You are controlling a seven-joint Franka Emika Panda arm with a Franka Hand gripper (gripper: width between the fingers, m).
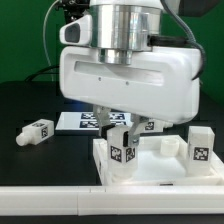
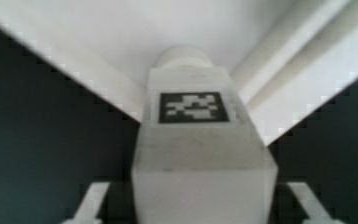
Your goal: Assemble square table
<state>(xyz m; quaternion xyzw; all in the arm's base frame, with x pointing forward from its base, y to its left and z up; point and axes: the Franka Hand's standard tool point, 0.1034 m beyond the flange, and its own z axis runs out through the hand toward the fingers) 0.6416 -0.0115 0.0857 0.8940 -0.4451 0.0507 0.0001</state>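
the fingers (image 2: 98, 203) show only as two pale stubs, one on each side of a white leg (image 2: 194, 150) whose square tag faces the wrist camera. a thin dark sliver lies between each stub and the leg, so i cannot tell whether they press on it or merely flank it. in the exterior view this leg stands upright at the exterior view's left end of the square top (image 1: 160, 172). the arm's hand points straight down over it.

the bulky white housing (image 1: 125, 75) fills the middle of the exterior view. it also covers part of the marker board (image 1: 78, 122). a further tagged piece (image 1: 152, 125) peeps out below the housing, too hidden to name. a second leg (image 1: 200, 146) stands upright at the top's right end; whether it is seated there is unclear. a third leg (image 1: 37, 131) lies on the black desk (image 1: 30, 105), well apart to the left. a white band (image 1: 50, 205) crosses the foreground, and the backdrop (image 1: 18, 40) is green.
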